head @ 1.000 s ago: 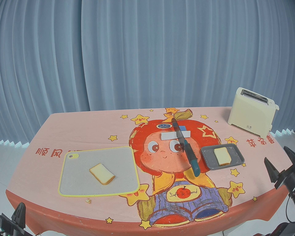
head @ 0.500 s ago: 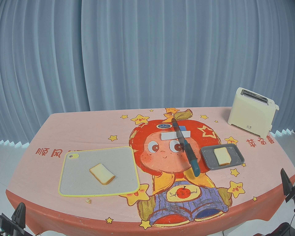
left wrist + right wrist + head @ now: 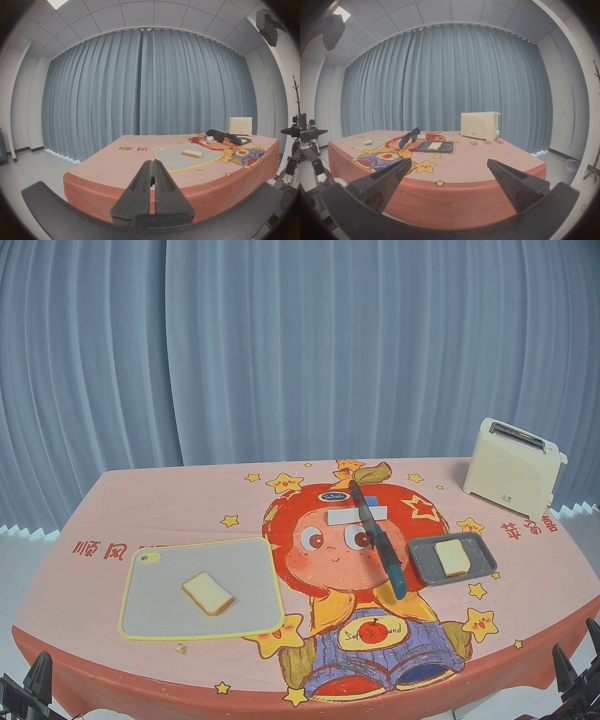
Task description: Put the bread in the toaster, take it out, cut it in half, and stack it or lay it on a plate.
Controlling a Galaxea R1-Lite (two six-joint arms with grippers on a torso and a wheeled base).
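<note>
On the grey cutting board with a yellow rim (image 3: pixel 156 609), at the left front of the table, a pale piece of bread with a brown crust (image 3: pixel 207 593) lies flat near the board's middle; a small crumb (image 3: pixel 180 649) sits on the cloth just off the board's near edge. A second piece of bread (image 3: pixel 452 557) lies flat in the dark grey rectangular tray (image 3: pixel 485 560), well apart from the first, on the right side of the table; just beside the tray, a knife with a black blade and a teal handle (image 3: pixel 382 548) rests aslant, its blade propped across a small white block (image 3: pixel 340 515) and its handle end toward the robot. The cream, slot-topped toaster (image 3: pixel 512 469) stands upright at the far right corner, beyond the tray; all of this sits on a table covered in a pink cartoon-printed cloth (image 3: pixel 187 502). The left gripper (image 3: pixel 152 164) hangs off the table's near left edge, its fingers pressed together with nothing between them; the right gripper (image 3: pixel 448 162) hangs off the near right edge, its fingers spread wide and empty.
</note>
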